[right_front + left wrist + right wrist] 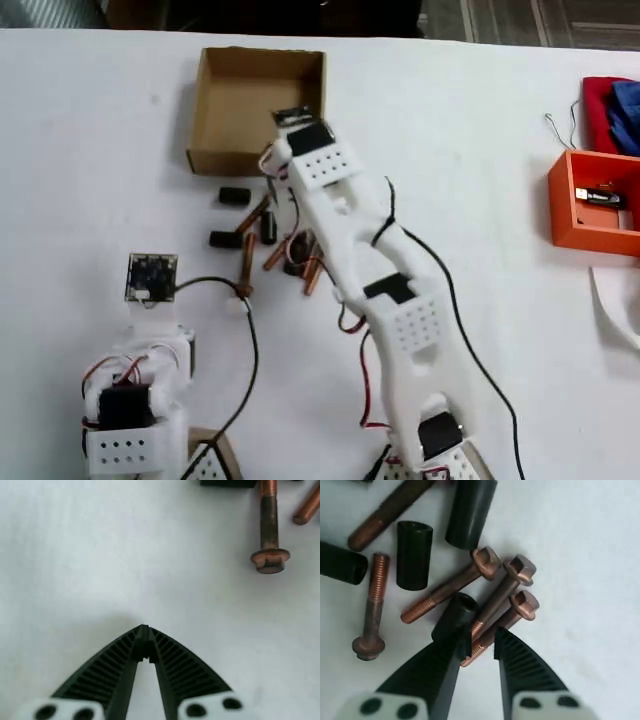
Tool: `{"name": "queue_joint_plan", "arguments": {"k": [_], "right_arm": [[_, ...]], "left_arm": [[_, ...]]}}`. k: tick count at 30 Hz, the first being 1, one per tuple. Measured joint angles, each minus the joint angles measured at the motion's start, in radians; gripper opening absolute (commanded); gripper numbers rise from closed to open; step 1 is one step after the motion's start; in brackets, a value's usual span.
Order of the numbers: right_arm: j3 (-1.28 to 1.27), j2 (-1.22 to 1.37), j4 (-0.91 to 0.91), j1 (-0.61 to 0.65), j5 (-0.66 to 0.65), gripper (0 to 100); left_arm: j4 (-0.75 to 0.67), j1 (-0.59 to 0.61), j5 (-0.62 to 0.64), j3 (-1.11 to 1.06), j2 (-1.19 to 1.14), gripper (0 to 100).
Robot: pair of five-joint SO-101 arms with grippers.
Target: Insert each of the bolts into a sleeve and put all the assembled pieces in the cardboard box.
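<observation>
Right wrist view: right gripper (482, 642) part open, black fingers (440, 666) apart w/ the threaded tip of one of three copper-coloured flange-head metal bolts (501, 599) lying btwn them, short black cylindrical sleeve (454, 617) just beside one finger; more bolts & sleeves scattered nearby on the white table (580, 545). Left wrist view: left gripper (144, 630) closed, tips meeting, above the table, one more copper bolt (269, 527) lying near. High view: open brown cardboard box (225, 158) sits just beyond the pile of parts (262, 228), right arm (350, 215) stretched over the pile.
</observation>
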State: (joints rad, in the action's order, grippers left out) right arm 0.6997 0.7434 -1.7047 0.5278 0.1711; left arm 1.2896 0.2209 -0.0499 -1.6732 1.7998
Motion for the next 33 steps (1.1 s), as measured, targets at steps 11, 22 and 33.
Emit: {"name": "queue_joint_plan", "arguments": {"k": [11, 22, 33], "right_arm": [[0.074, 0.034, -0.031, 0.068, 0.044, 11.2], [0.104, 0.18, -0.031, 0.071, 0.157, 11.2], [0.12, 0.244, -0.035, 0.071, 0.16, 5.4]], "left_arm": [[0.0, 0.0, 0.0, 0.0, 0.0, 3], [0.0, 0.0, 0.0, 0.0, 0.0, 3], [0.0, 0.0, 0.0, 0.0, 0.0, 3]]}}
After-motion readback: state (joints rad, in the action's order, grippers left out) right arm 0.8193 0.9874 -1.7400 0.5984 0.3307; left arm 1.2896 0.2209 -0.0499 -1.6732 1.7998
